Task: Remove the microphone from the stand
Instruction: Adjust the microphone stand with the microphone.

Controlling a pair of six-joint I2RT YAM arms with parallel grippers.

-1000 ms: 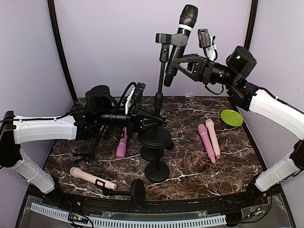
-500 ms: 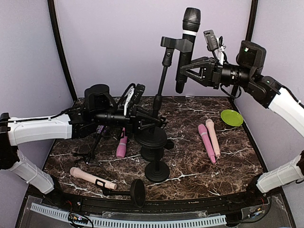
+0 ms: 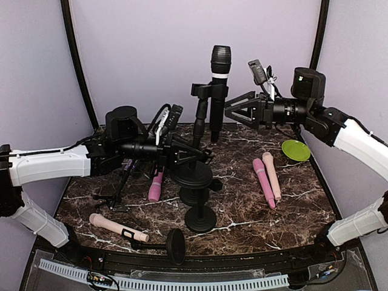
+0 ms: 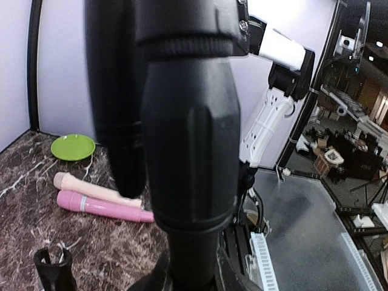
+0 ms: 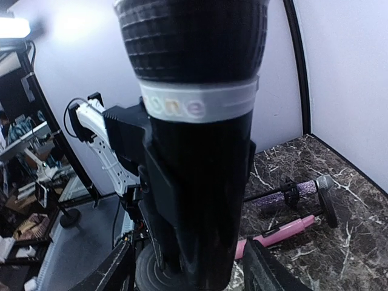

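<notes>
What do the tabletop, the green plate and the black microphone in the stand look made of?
Tabletop: dark marble or marble-look laminate, smooth, with white veining. Green plate: likely plastic, uniform bright colour, smooth. Black microphone: head probably metal mesh, a woven grille shows; body matte black, metal or plastic.

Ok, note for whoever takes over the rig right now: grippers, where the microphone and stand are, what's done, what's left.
Left gripper: shut on the microphone stand, low on its pole, bracing it.
Right gripper: open, jaws either side of the black microphone.
Microphone: upright in the stand's clip.
Done: stand braced, right arm in position.
Left: close on the microphone, lift it out of the clip.
</notes>
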